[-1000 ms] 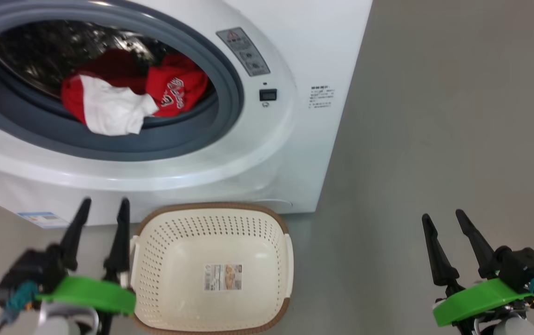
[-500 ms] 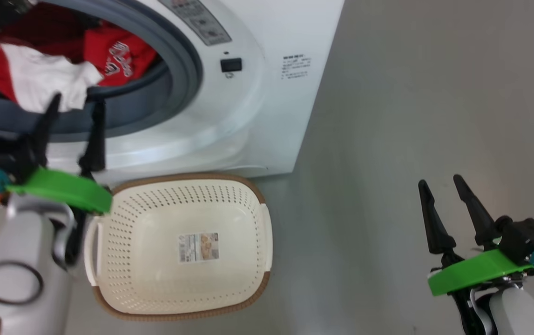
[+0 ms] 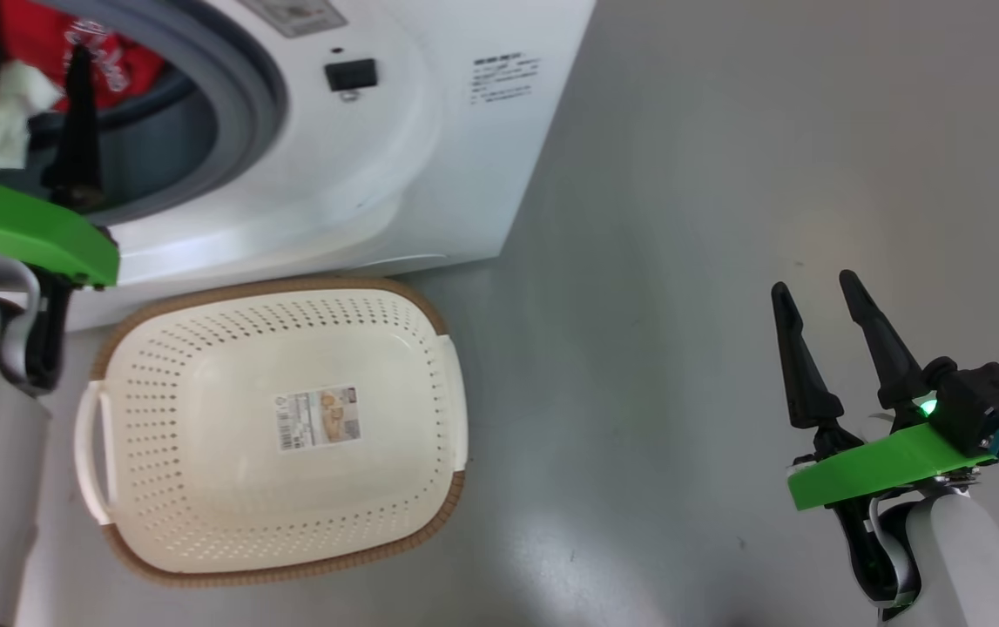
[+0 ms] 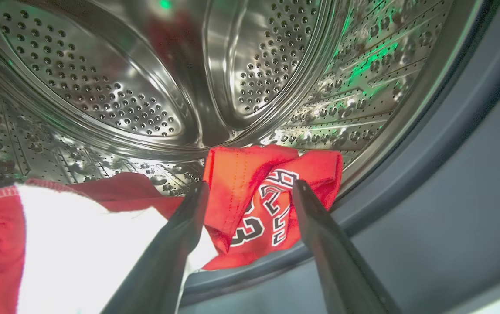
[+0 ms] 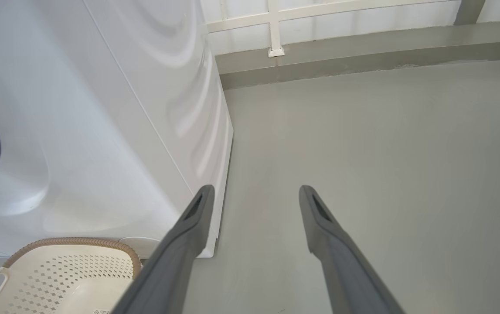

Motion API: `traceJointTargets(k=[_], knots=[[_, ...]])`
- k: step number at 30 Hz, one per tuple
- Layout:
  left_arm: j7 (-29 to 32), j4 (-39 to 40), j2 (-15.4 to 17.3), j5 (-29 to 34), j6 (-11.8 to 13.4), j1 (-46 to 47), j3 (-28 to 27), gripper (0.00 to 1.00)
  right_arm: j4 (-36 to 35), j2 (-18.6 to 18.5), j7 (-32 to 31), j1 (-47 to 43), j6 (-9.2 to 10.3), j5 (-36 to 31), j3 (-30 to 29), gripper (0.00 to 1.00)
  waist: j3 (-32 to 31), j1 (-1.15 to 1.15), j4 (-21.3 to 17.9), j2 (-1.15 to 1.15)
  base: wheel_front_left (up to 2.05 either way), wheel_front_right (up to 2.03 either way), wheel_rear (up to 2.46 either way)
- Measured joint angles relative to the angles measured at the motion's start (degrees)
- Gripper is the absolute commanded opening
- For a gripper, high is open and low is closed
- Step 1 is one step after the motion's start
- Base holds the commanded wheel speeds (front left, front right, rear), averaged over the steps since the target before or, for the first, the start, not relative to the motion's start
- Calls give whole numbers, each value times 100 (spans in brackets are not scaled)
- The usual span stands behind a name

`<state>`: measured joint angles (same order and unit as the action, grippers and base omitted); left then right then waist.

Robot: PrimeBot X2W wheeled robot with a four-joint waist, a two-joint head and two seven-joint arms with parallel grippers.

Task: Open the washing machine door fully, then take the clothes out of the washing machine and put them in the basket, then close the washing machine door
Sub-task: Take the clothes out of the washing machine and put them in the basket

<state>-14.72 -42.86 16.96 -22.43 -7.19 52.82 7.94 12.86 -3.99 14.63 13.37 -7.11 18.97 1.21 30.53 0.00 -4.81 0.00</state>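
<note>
The big white front-loading washing machine (image 3: 429, 131) fills the upper left of the head view, with a mid-grey rubber gasket (image 3: 233, 104) and a small black square (image 3: 351, 75) on its face. In the left wrist view the silvery steel drum (image 4: 101, 87) is dotted with rows of round holes, tinged green at the upper right. The soft bright red clothes (image 4: 271, 196) carry a white panel and black numerals edged white. The cream perforated plastic basket (image 3: 203, 505) has a brown woven-look rim and a printed paper label (image 3: 319, 418). The floor (image 3: 682, 218) is plain grey
</note>
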Motion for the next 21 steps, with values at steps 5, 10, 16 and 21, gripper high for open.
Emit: traceJointTargets(k=[5,10,16,21], knots=[[0,-177,216,-35,0,216,107,100,-42,7,0,19,0,-1,57,100,164,0,-162,0,0,0,0],[0,-216,337,-47,0,313,156,100,-75,9,0,19,0,-23,116,100,274,0,-275,0,0,0,0],[0,-399,435,-126,0,388,342,100,-93,9,0,19,0,-86,185,100,328,0,-369,0,0,0,0],[0,-601,510,-266,0,474,600,100,-92,8,0,42,0,-86,261,100,339,0,-445,0,0,0,0]])
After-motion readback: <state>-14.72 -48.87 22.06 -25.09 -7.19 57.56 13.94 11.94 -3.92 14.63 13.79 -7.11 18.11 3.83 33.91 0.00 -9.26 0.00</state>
